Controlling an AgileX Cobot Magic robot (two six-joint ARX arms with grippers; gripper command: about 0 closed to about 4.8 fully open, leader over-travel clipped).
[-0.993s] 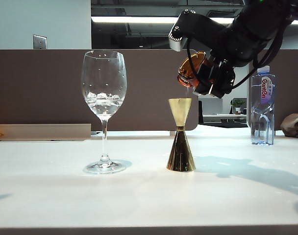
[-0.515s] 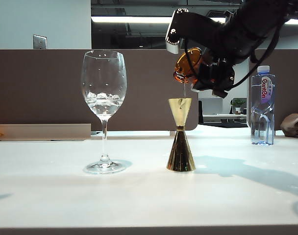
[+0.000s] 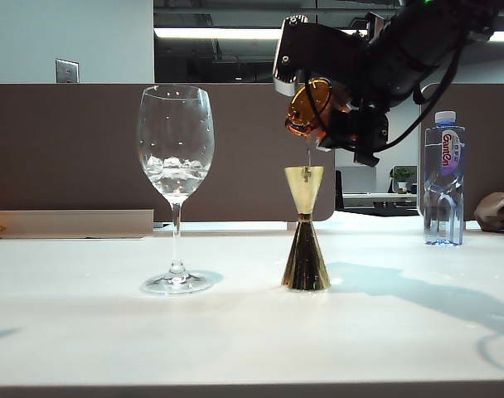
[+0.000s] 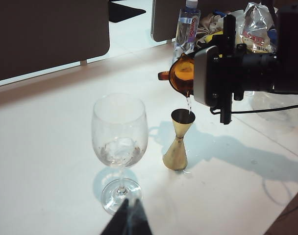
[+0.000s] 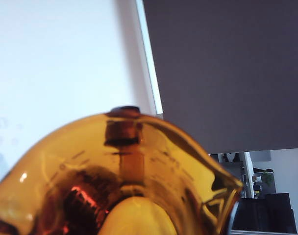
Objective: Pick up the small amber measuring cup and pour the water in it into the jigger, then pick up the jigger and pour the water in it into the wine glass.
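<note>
Cup [image 3: 308, 109]: tipped in right pincer [image 3: 339, 116], closed on it
Water [image 4: 188, 104]: thin stream below pincer into jigger [image 3: 306, 228]
Left pincer [image 4: 127, 223]: barely visible, state unclear

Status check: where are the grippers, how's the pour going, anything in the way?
Right gripper shut on amber cup, tipped over jigger. Water streaming in. Left gripper idle near wine glass. Nothing in the way.

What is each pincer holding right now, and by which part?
The right pincer holds the small translucent amber measuring cup tipped over the gold metal jigger; the exact grip spot is hidden. The left pincer holds nothing.
</note>
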